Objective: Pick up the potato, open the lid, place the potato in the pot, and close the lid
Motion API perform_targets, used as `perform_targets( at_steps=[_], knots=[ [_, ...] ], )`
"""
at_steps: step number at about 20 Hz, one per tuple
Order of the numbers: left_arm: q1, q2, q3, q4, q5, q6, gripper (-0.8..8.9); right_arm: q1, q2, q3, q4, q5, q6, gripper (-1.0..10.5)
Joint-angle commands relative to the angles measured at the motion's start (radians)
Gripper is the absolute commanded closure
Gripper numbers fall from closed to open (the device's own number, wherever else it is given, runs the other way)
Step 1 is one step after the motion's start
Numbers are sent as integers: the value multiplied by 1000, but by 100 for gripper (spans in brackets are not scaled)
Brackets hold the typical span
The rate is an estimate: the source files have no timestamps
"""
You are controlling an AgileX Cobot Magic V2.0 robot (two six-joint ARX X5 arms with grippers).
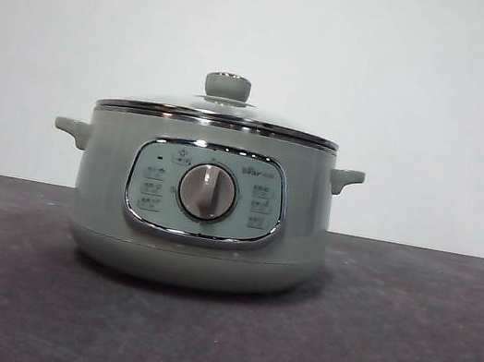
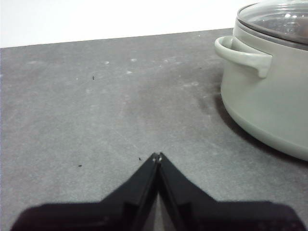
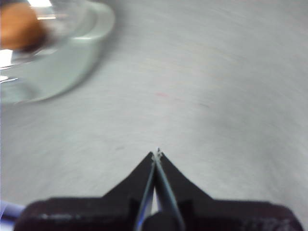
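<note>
potato [image 3: 19, 26] lies inside pot [image 1: 202, 202], seen blurred through glass lid [image 1: 222, 110], which sits on the pot's rim. left gripper [image 2: 157, 157] beside the pot over table [image 1: 401, 340], jaws pressed together, empty. right gripper [image 3: 157, 153] near the pot, jaws likewise together, empty.

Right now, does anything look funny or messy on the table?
Nothing stands out. The pale sage-green electric pot stands upright on the dark table, and its domed clear glass lid sits level on the rim. An orange-brown potato shows through the glass. Nothing spilled.
</note>
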Motion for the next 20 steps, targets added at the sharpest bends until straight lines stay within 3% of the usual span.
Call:
perform_targets(
  at_steps=[1, 3, 7, 9, 12, 20],
  knots=[
    [3, 0, -11, 6, 3, 5, 815, -153, -83, -103, 133, 7, -19, 946],
    [3, 0, -11, 6, 3, 5, 815, -289, -201, -292, 397, 12, -28, 946],
    [3, 0, -11, 6, 3, 5, 815, -428, -469, -745, 935, 2, -42, 946],
    [3, 0, -11, 6, 3, 5, 815, -457, -595, -953, 1120, -97, -65, 946],
    [3, 0, -11, 6, 3, 5, 815, -462, -727, -1160, 1185, -173, -87, 946],
    [3, 0, -11, 6, 3, 5, 815, -462, -844, -1317, 1169, -206, -98, 946]
  ],
)
